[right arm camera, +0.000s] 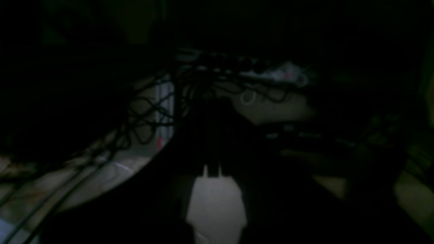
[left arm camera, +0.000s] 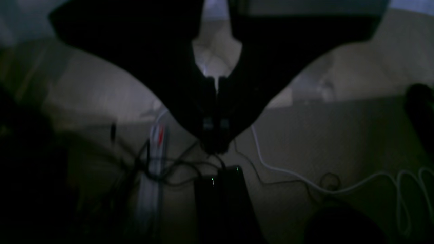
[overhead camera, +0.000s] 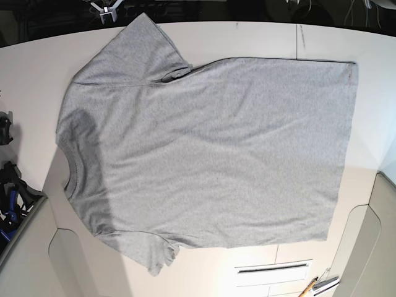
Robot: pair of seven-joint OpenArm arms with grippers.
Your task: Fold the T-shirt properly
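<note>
Flat heather-grey cotton T-shirt (overhead camera: pixel 210 148): collar (overhead camera: pixel 67 168) toward right claw (right arm camera: pixel 212 171) (aperture unreadable), hem (overhead camera: pixel 346 142) toward left claw (left arm camera: pixel 216 86) (closed, empty); neither above cloth.

No readable text, label, brand or number in any view, grey T-shirt (overhead camera: pixel 210 148) showing a plain unprinted side, both wrist views too dark to read

A brightly lit white table (overhead camera: pixel 260 37) sits above a dim floor (left arm camera: pixel 339 135) strewn with cables (left arm camera: pixel 288 173).
</note>
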